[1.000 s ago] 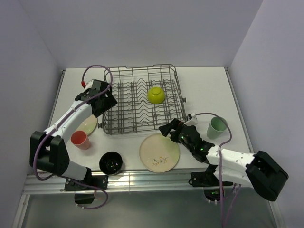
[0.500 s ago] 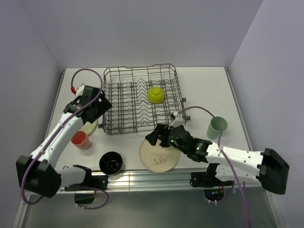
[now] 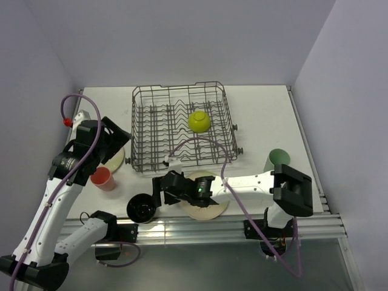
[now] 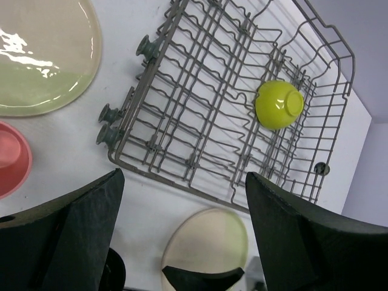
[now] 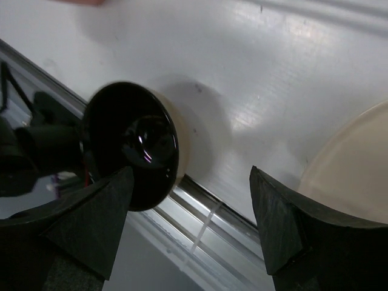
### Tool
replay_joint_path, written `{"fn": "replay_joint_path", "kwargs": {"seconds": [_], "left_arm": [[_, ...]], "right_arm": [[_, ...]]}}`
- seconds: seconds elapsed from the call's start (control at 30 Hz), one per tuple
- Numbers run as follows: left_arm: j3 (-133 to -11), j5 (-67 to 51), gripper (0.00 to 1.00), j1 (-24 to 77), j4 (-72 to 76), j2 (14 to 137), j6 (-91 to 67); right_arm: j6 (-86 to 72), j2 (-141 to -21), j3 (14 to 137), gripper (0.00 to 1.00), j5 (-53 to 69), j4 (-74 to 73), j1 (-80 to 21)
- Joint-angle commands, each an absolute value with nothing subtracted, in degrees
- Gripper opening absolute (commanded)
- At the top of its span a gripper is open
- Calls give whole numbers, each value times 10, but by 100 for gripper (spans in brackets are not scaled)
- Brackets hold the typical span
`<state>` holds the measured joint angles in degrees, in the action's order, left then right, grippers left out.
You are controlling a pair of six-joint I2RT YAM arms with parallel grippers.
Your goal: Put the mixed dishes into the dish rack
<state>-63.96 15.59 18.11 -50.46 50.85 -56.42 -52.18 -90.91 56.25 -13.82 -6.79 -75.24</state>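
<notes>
The grey wire dish rack [image 3: 179, 140] stands at the back middle, with the lime-green bowl [image 3: 199, 121] upside down inside it. The small cream plate [image 3: 114, 160] and the coral-pink cup [image 3: 102, 178] lie left of the rack. The black bowl [image 3: 141, 208] sits near the front edge. The large cream plate [image 3: 211, 206] lies partly under my right arm. The mint-green cup [image 3: 277, 160] stands at the right. My left gripper [image 3: 117, 141] is open and empty above the small plate. My right gripper [image 3: 159, 193] is open and empty, just right of the black bowl [image 5: 130, 145].
In the left wrist view, the rack [image 4: 200, 115], lime-green bowl [image 4: 279, 104], small plate [image 4: 42, 57], coral-pink cup [image 4: 9, 160] and large plate [image 4: 209, 245] show below my open left gripper [image 4: 182, 200]. The table's metal front rail [image 5: 230, 224] runs under my right gripper [image 5: 191, 182].
My right arm has swung left across the large plate to beside the black bowl. My left arm has drawn back from the rack's left side, toward the left.
</notes>
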Motion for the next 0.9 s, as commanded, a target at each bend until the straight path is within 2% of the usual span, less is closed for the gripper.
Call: {"fn": "replay_joint_path", "kwargs": {"seconds": [0.0, 0.27, 0.87], "left_arm": [[-648, 134, 88, 184, -520, 496, -551], [-609, 100, 88, 184, -499, 488, -544], [-584, 98, 88, 184, -518, 466, -538]], "right_arm": [[-516, -932, 599, 82, -149, -105, -770], [-503, -973, 630, 73, -135, -107, -789], [-464, -990, 671, 67, -168, -145, -802]]}}
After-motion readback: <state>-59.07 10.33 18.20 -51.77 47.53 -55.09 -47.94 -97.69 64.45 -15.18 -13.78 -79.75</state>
